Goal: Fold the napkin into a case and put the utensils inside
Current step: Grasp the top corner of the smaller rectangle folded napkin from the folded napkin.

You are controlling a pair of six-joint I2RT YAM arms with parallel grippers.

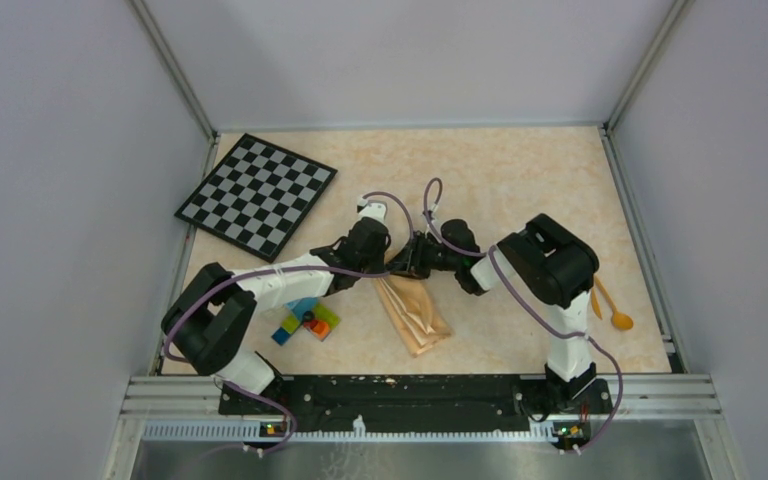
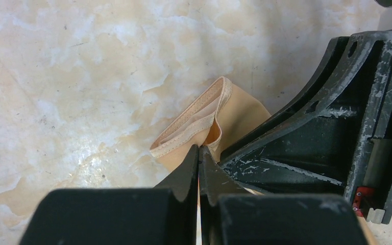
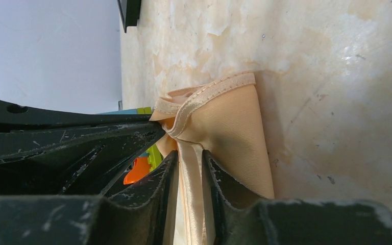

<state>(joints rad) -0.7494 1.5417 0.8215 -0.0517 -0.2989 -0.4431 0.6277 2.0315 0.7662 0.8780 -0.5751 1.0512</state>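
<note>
The peach-orange napkin (image 1: 415, 315) lies mid-table, folded into a narrow case that runs toward the near edge. Both grippers meet at its far end. My left gripper (image 1: 388, 270) is shut, its tips (image 2: 199, 148) pinching a layer of the cloth (image 2: 194, 122) beside the hemmed mouth. My right gripper (image 1: 405, 266) has its jaws a little apart (image 3: 189, 155), with a satin fold of the napkin (image 3: 229, 117) lying between the fingers. The utensils, an orange-yellow spoon (image 1: 615, 310) with a slim piece beside it (image 1: 597, 298), lie at the right edge behind the right arm.
A black-and-white checkerboard (image 1: 257, 193) lies at the back left. A cluster of coloured toy bricks (image 1: 305, 320) sits just left of the napkin, under the left arm, and shows in the right wrist view (image 3: 140, 168). Grey walls enclose the table on three sides.
</note>
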